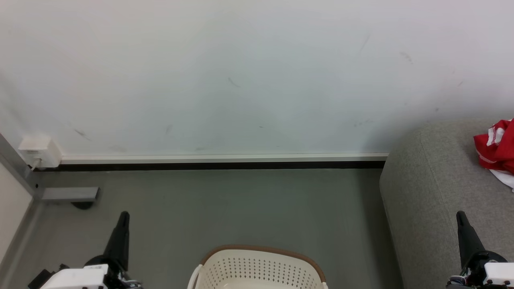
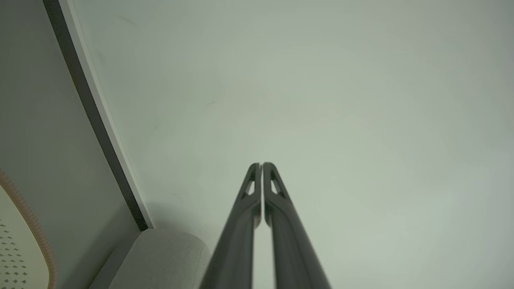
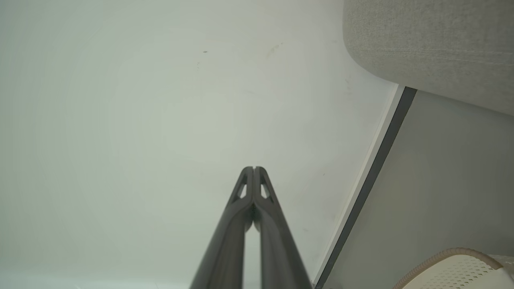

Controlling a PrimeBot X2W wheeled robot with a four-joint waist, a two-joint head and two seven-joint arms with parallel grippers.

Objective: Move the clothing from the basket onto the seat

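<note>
Scuffed white wall (image 1: 257, 80), grey floor (image 1: 241, 204). Pressed together, holding nothing: left claw (image 1: 123, 218) and right claw (image 1: 460, 218), fingers raised toward wall, either side of cream perforated plastic basket (image 1: 261, 265). Red-and-white fabric clothing (image 1: 496, 150) lies on grey upholstered seat (image 1: 433, 188), far right.

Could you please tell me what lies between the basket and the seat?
In the head view the stretch between the basket and the seat is bare: just grey floor, nothing lying on it.
</note>
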